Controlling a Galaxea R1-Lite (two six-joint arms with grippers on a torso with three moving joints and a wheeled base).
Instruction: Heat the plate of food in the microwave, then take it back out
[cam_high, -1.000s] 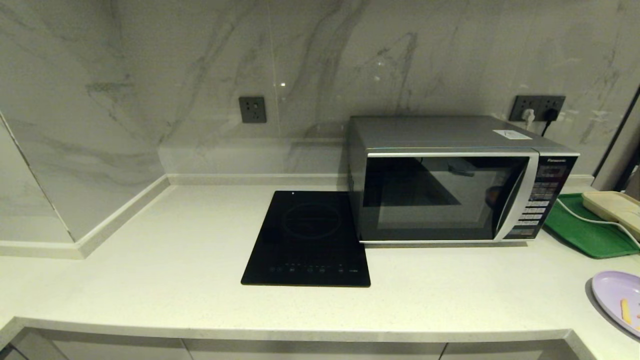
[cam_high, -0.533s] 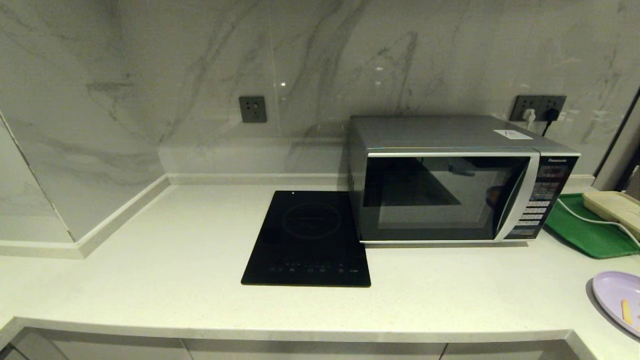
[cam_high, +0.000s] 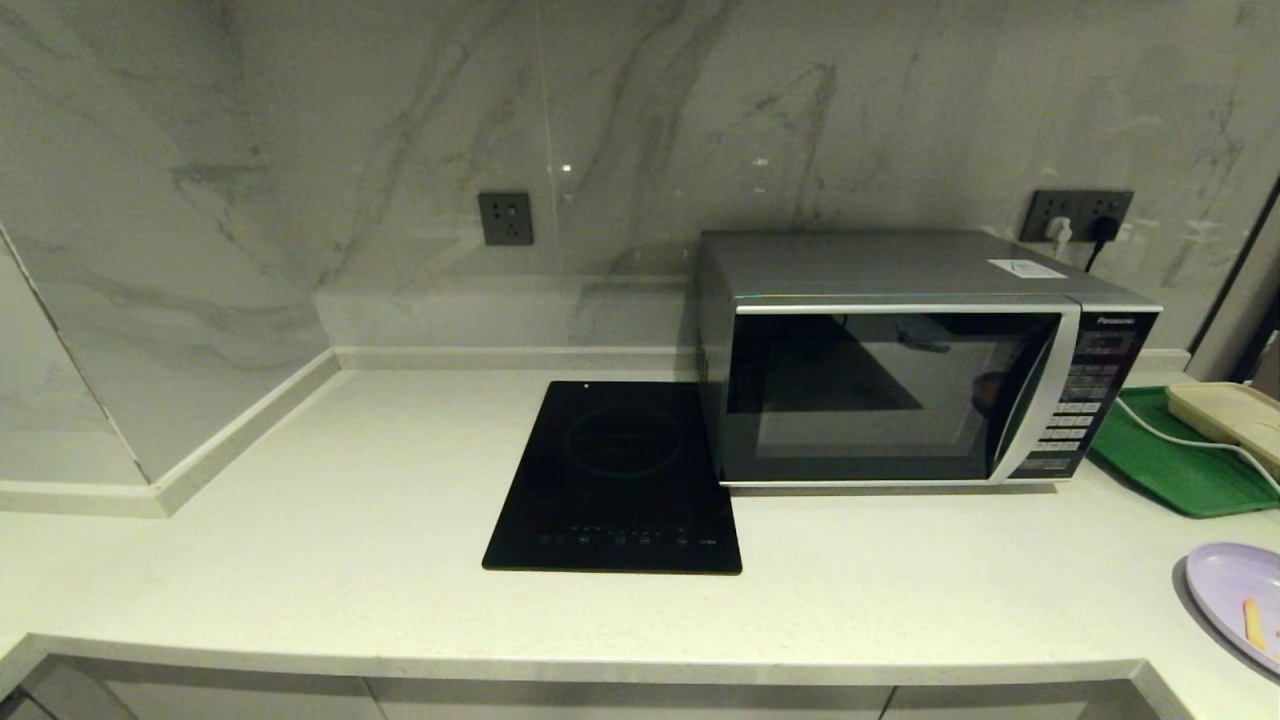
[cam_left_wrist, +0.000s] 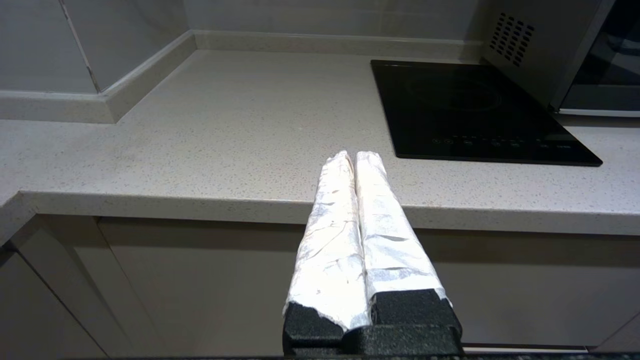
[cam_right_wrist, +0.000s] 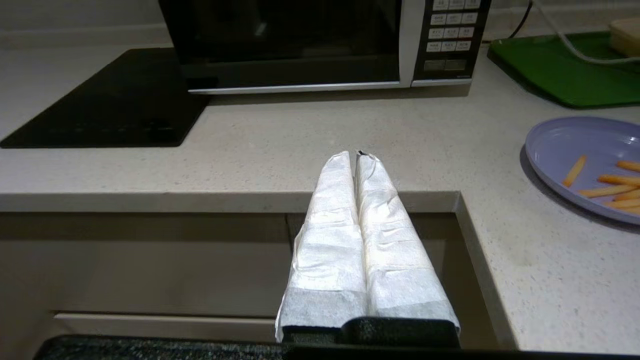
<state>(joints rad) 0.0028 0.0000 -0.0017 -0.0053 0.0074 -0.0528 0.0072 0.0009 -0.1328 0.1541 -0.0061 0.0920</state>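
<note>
The silver microwave (cam_high: 900, 360) stands at the back right of the counter with its dark door closed; its keypad (cam_right_wrist: 452, 35) faces the right wrist camera. The lavender plate (cam_high: 1235, 590) with a few fries (cam_right_wrist: 607, 191) lies at the counter's right front edge, cut off by the head view. My left gripper (cam_left_wrist: 354, 157) hangs shut and empty in front of the counter's front edge, left of the cooktop. My right gripper (cam_right_wrist: 354, 156) is shut and empty too, at the front edge facing the microwave, with the plate off to one side. Neither arm appears in the head view.
A flat black induction cooktop (cam_high: 615, 475) lies just left of the microwave. A green tray (cam_high: 1175, 455) holding a cream board (cam_high: 1225, 415) and a white cable sits at the far right. Wall sockets (cam_high: 1075, 215) are behind. The counter turns forward at the right front corner (cam_right_wrist: 457, 200).
</note>
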